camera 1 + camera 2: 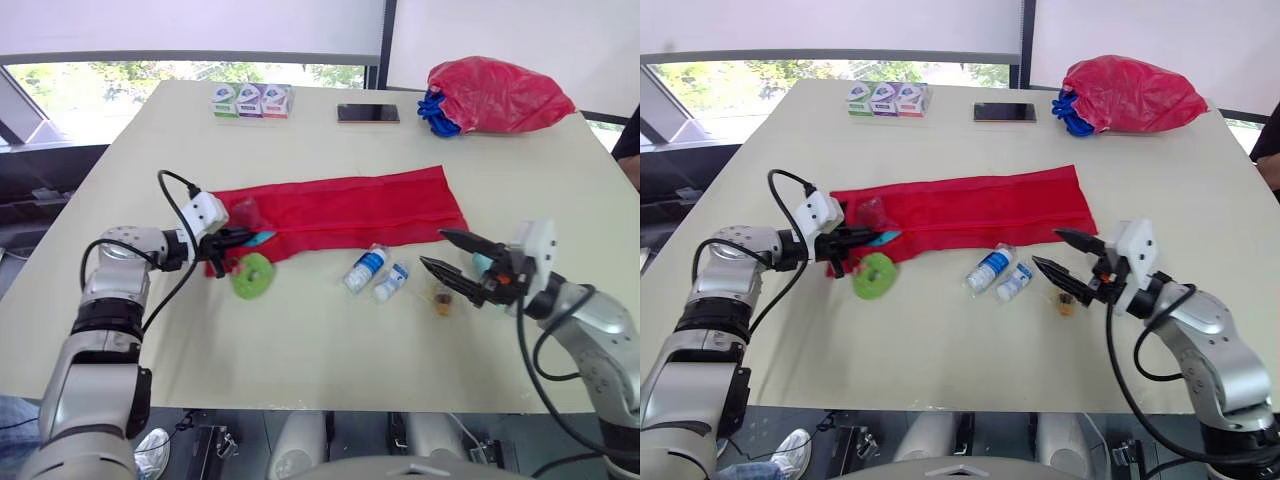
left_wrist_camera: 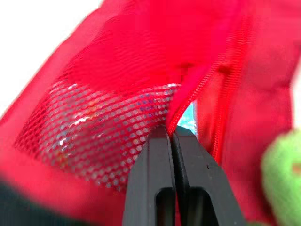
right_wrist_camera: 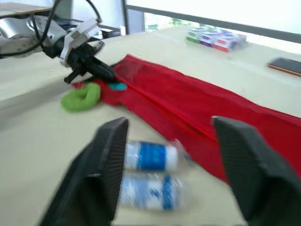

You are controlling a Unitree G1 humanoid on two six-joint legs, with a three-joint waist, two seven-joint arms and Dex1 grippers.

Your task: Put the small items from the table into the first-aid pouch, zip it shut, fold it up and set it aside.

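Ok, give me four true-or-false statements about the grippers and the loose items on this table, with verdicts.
1. The left gripper is shut on the edge of the long red fabric pouch. True.
2. The right gripper grips a bottle. False: it is open, holding nothing.
3. Two small clear bottles with blue labels lie on the beige table outside the pouch. True.
4. The green ring-shaped roll is inside the pouch. False: it lies on the table beside it.

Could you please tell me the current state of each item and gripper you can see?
first-aid pouch: unfolded flat, zip open at its held end
left gripper: shut on the pouch's edge
right gripper: open, empty
small bottles: lying on their sides, outside the pouch
green roll: lying beside the pouch
phone: flat, screen dark
red bag: bunched up
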